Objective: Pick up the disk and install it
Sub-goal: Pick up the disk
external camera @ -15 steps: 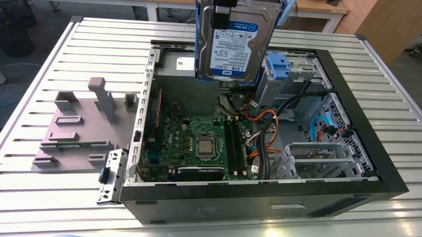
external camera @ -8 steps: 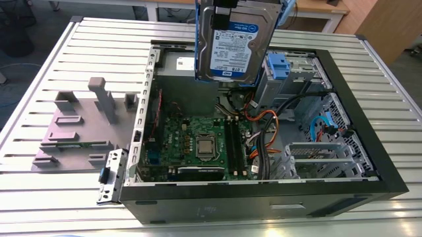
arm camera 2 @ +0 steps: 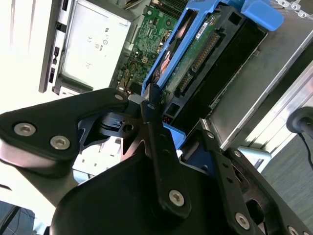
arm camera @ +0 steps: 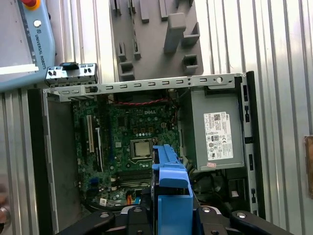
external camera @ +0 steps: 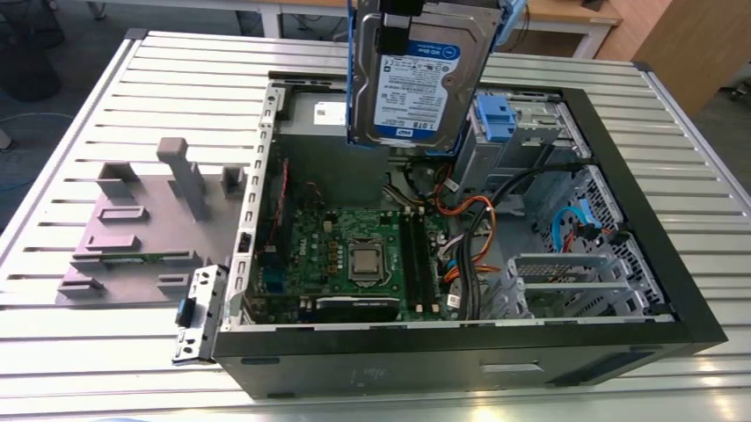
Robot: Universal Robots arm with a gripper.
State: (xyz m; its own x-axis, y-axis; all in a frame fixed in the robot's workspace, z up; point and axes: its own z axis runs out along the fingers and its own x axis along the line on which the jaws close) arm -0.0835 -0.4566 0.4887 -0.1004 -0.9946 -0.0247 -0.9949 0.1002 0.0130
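The disk (arm camera: 171,178), seen edge-on by its blue frame, is gripped on both sides by the black gripper (arm camera: 170,213) and held over the open computer case (arm camera: 146,85). Beneath it the green motherboard (arm camera: 117,132) is exposed, its processor socket (arm camera: 142,147) near the frame's edge. A grey metal box (arm camera: 215,132) with a white sticker is set beside the motherboard. Outside the case, a grey fixture (arm camera: 156,29) with upright posts is laid on the ribbed metal table (arm camera: 283,73), and a pendant (arm camera: 19,44) is seen near a small metal bracket (arm camera: 71,74).
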